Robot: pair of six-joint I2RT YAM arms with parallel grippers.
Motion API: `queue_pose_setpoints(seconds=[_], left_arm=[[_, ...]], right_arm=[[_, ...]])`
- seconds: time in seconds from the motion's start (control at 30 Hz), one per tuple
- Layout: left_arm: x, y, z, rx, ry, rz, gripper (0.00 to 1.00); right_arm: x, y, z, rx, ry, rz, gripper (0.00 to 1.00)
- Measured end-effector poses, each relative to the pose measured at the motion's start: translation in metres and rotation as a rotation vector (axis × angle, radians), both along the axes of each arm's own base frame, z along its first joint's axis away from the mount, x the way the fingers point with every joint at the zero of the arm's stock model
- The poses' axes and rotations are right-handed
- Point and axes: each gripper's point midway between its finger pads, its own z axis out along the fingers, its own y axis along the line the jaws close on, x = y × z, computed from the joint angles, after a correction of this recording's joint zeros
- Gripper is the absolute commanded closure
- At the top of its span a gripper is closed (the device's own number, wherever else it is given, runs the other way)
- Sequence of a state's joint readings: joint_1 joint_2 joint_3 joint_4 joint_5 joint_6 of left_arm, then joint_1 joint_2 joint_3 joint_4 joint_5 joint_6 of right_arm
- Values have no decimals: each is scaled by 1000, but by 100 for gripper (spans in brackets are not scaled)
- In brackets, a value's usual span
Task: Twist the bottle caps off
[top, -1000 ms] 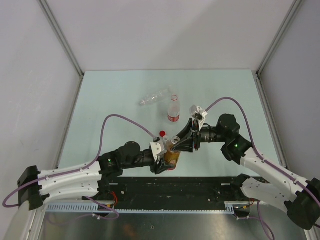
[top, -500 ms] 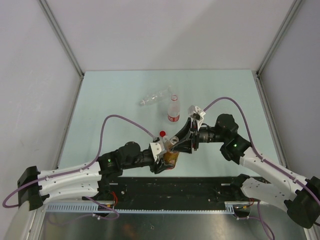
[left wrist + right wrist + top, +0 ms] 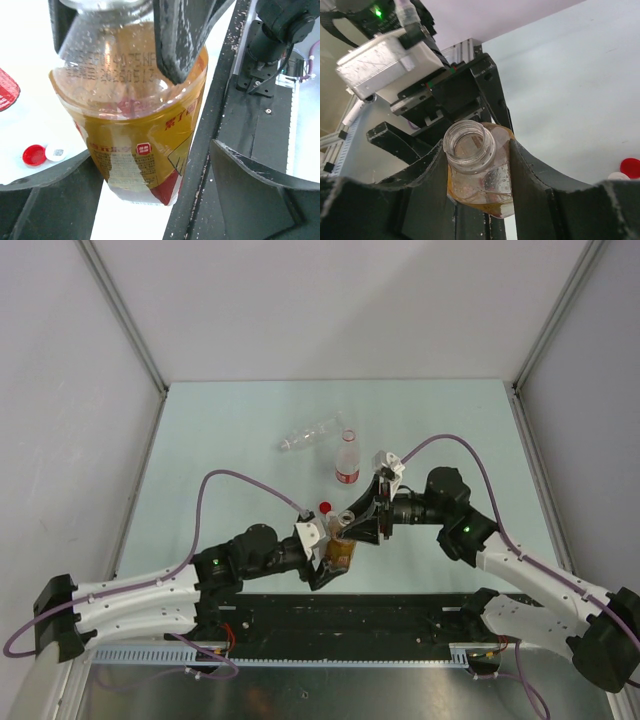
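The amber bottle (image 3: 341, 554) is held up in the air over the table's front edge, its neck (image 3: 469, 144) open with no cap on it. My right gripper (image 3: 476, 150) is shut on the amber bottle's shoulder, one finger (image 3: 176, 42) pressing each side. My left gripper (image 3: 150, 167) stands open around the bottle's lower body (image 3: 135, 150), with a gap on the right side. A red cap (image 3: 34, 155) and a white cap (image 3: 57, 151) lie loose on the table behind the bottle. The red-label bottle (image 3: 347, 462) stands upright further back. The clear crinkled bottle (image 3: 310, 433) lies on its side.
The black base rail (image 3: 400, 615) runs just in front of the amber bottle. Both arms' purple cables (image 3: 220, 480) arch over the table. Grey walls (image 3: 110, 330) close in the left, back and right sides.
My left gripper's jaws have spread apart off the amber bottle. The right gripper has shifted slightly left and now grips the bottle's shoulder.
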State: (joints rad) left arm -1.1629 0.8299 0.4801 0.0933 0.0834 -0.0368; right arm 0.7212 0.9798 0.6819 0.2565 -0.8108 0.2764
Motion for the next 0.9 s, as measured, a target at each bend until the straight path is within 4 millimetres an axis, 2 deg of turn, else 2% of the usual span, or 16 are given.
queue_pose_setpoints(seconds=[0.1,0.2,0.27,0.6,0.9], left_arm=[[6,2,2,-1,-12,32,12],[14,6,2,3,-27,82,3],[19,8,2,8,-41,107,1],[29,13,5,20,-85,155,1],[28,20,27,-51,-111,166,1]], right_arm=[[5,-1,-6,-21,-8,-27,100],[10,-3,-13,-49,-6,-54,100],[12,-4,-18,-66,-5,-68,100],[25,-9,-28,-107,-5,-141,100],[50,-17,-35,-130,12,-257,100]])
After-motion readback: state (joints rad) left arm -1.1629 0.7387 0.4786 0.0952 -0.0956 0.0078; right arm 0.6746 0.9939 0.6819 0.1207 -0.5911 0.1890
